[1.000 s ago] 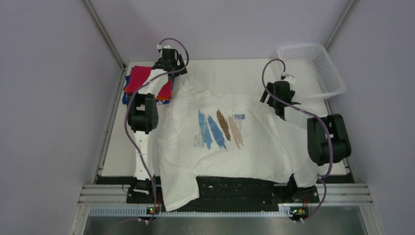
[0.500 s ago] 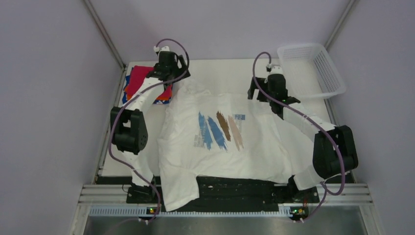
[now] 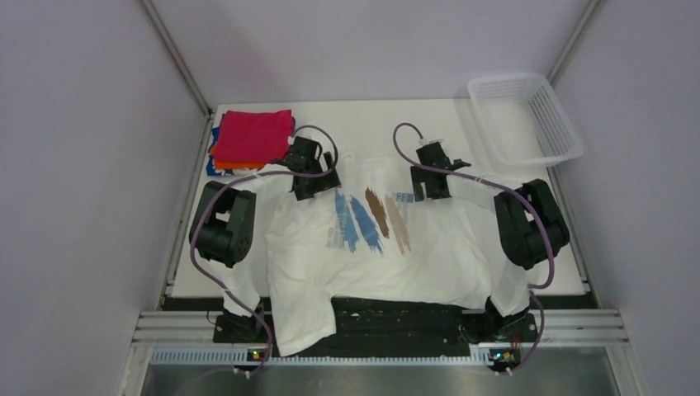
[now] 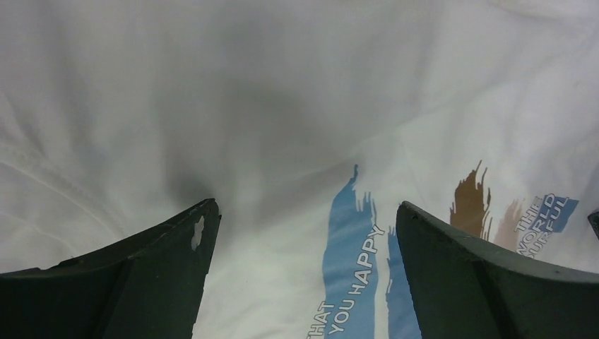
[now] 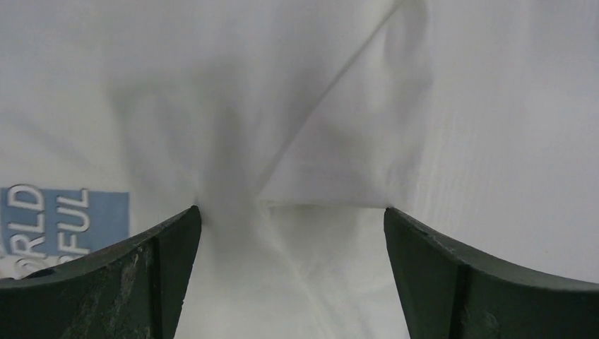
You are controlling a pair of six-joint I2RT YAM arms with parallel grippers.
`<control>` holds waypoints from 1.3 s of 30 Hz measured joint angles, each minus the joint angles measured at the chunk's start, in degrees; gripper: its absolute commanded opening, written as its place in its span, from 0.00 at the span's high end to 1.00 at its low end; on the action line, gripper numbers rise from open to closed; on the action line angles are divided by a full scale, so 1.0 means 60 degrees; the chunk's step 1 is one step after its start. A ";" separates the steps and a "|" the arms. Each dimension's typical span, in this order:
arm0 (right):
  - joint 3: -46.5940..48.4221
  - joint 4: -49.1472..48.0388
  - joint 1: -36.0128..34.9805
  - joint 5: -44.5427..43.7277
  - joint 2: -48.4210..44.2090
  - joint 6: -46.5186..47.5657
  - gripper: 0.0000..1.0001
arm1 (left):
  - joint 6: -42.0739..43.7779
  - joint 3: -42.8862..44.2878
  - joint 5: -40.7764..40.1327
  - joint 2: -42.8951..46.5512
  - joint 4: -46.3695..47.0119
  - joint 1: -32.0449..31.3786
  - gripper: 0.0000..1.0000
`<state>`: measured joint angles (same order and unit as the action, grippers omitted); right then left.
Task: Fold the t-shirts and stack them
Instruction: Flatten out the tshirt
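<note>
Both arms have drawn in from the far edge; left gripper [image 4: 304, 210] and right gripper [image 5: 291, 212] gape wide, empty, over the white blue-and-brown-striped cloth t-shirt [image 3: 417, 256] spread mid-frame. The folded magenta-red-topped shirt stack [image 3: 252, 136] lies upper left.

Soft even light, faint shadows

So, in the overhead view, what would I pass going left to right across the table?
Stack of folded t-shirts, magenta-red on top → left gripper, jaws open → brush-stroke print on the white t-shirt → right gripper, jaws open → white mesh basket.
</note>
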<state>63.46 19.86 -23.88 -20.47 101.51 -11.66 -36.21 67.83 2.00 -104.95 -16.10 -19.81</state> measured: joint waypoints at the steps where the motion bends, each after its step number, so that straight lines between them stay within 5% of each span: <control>1: 0.0044 0.0091 0.0004 -0.0284 0.0149 -0.0004 0.01 | -0.0025 0.0000 -0.0033 -0.0076 -0.0029 0.0025 0.01; 16: 0.0590 0.0758 0.1027 -0.3362 0.0758 -0.0233 0.01 | -0.0390 -0.0415 -0.0474 -0.0004 0.0539 0.0492 0.01; 31: -0.0033 0.1104 0.2699 -0.4943 -0.0678 -0.0510 0.01 | -0.0397 -0.0623 -0.0557 0.0160 0.0616 0.0878 0.01; 36: -0.0164 0.1056 0.2699 -0.4739 -0.1945 -0.0845 0.01 | -0.0310 -0.0637 -0.0492 0.0186 0.0616 0.0885 0.01; 39: -0.0510 0.0743 0.2699 -0.3311 -0.2823 -0.0922 0.01 | -0.0284 -0.0641 -0.0372 0.0219 0.0579 0.0907 0.01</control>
<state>60.40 24.32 -7.68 -40.34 84.58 -17.19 -37.91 63.99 -0.23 -103.63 -12.62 -14.37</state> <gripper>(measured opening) 0.987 0.986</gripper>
